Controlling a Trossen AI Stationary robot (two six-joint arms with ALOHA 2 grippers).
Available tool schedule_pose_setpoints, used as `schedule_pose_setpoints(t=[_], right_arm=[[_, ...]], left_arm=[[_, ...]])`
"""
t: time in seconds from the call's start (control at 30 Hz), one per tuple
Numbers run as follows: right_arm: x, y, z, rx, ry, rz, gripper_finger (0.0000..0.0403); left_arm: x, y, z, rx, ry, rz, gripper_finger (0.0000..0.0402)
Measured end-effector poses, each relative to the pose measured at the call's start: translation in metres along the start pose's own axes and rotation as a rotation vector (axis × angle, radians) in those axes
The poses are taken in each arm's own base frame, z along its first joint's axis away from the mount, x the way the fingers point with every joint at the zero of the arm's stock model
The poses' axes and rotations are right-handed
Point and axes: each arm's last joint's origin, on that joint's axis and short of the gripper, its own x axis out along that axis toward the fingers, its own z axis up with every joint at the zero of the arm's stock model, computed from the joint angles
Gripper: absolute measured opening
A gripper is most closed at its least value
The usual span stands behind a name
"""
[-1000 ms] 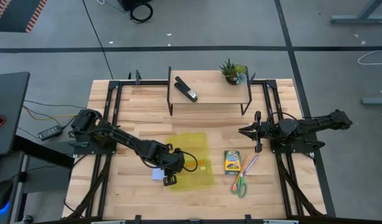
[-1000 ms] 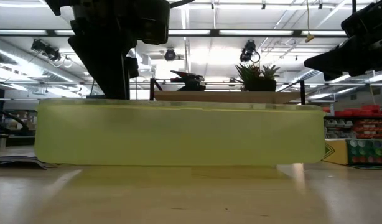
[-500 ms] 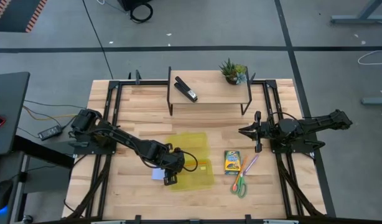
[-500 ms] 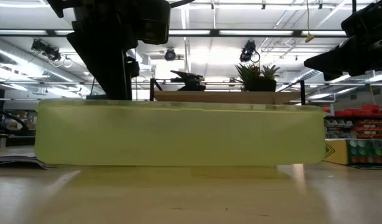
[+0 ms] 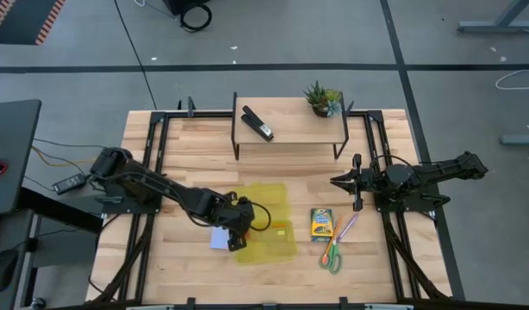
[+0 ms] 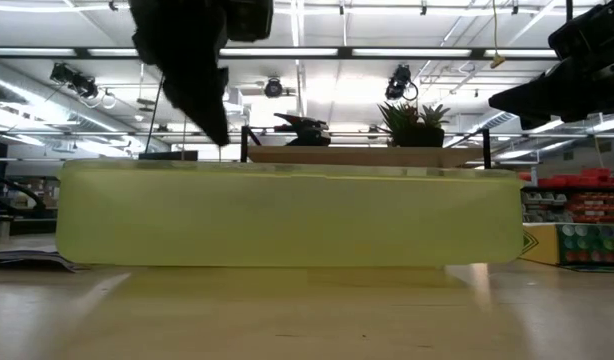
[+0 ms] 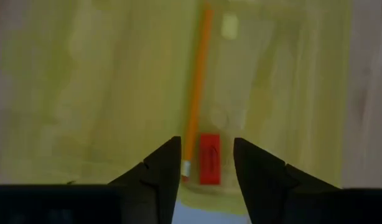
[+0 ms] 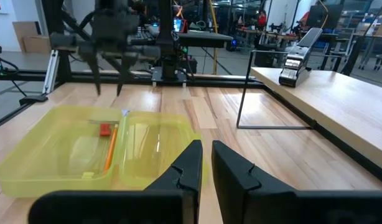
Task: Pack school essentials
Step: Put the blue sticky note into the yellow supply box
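Hovering arm: the left gripper (image 5: pixel 234 220) hangs over the left edge of the yellow plastic case (image 5: pixel 266 196), fingers spread with nothing between them.
Left wrist sight: past the two dark fingertips (image 7: pixel 165 163) lie the orange pencil (image 7: pixel 195 93) and the red eraser (image 7: pixel 209 159), side by side and apparently touching, both inside the case.
Same pair from the right wrist: pencil (image 8: pixel 109 149) and eraser (image 8: pixel 104 129) sit in the case's left half, under the raised left gripper (image 8: pixel 109 87).
Notepad: the pale blue notepad (image 5: pixel 219 238) rests on the wood just beside the case's left edge, partly under the left arm.
Crayon box: the yellow-green crayon box (image 5: pixel 321 224) lies flat on the table to the right of the case, apart from it.
Purple pen: the purple pen (image 5: pixel 346 227) lies slanted just beside the crayon box.
Scissors: the green-handled scissors (image 5: pixel 332 256) lie near the pen's lower end, toward the table's front edge.
Waiting arm: the right gripper (image 5: pixel 341 182) sits at the table's right side, well apart from the case, fingers nearly pressed together and bare.
Shelf: the black stapler (image 5: pixel 257 124) and a small potted plant (image 5: pixel 322 98) stand on the raised wooden shelf (image 5: pixel 290 129) at the back.
Low view: the case's yellow wall (image 6: pixel 287 215) spans most of the frame's width, hiding its contents.
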Motion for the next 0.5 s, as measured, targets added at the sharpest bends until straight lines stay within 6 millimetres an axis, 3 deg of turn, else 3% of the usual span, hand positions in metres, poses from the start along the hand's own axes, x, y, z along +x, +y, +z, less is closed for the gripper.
schedule_pose_setpoints(t=[0.5], right_arm=[[0.000,0.000,0.000,0.000,0.001,0.000,0.0042]], left_arm=[[-0.081,0.050,0.011,-0.059,-0.200,0.200,0.0088]])
